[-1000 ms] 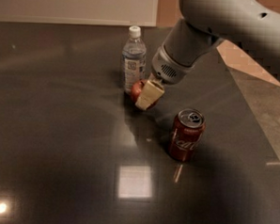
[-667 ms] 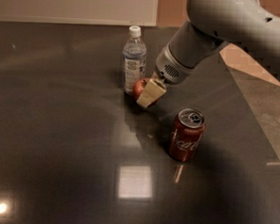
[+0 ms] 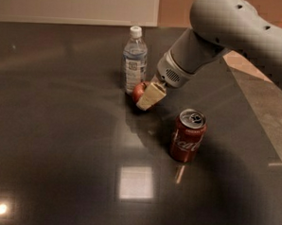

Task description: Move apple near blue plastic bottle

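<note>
tool [image 3: 149, 97] beside apple [image 3: 139, 90] on glossy dark table [image 3: 59, 129].

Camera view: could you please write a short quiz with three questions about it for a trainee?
1. True or false: the apple lies close beside the blue plastic bottle.
2. Where is the gripper? A) low at the apple B) above the bottle's cap C) out of view
3. Fill in: the red can, to the right of the apple in the picture, stands ___.
Key: 1 true; 2 A; 3 upright.
</note>
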`<state>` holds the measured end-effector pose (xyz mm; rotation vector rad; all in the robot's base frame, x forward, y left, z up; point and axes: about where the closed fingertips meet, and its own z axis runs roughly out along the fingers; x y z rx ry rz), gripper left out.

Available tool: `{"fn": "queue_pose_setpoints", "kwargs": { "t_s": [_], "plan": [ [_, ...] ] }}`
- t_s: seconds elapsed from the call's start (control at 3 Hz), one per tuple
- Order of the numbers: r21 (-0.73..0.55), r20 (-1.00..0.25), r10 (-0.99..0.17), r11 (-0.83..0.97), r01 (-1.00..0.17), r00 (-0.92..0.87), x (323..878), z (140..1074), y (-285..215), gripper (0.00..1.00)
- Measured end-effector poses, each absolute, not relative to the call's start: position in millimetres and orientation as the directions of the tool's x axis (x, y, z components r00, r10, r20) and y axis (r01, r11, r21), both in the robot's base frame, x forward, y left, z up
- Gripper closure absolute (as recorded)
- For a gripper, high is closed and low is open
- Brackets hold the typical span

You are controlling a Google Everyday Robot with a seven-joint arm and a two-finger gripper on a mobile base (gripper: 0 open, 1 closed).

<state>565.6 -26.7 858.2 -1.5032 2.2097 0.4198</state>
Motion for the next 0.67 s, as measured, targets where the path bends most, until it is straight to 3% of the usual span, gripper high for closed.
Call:
{"fn": "queue_pose_setpoints", "kwargs": {
  "t_s": [0.33, 0.67],
  "plan": [
    [0.02, -0.514, -0.8, 0.351, -0.936, -0.311, 565.0, 851.9, -24.3, 0.13],
    [0.02, -0.513, -0.801, 0.349, -0.937, -0.309, 564.5, 851.8, -23.0, 0.0]
  ]
}}
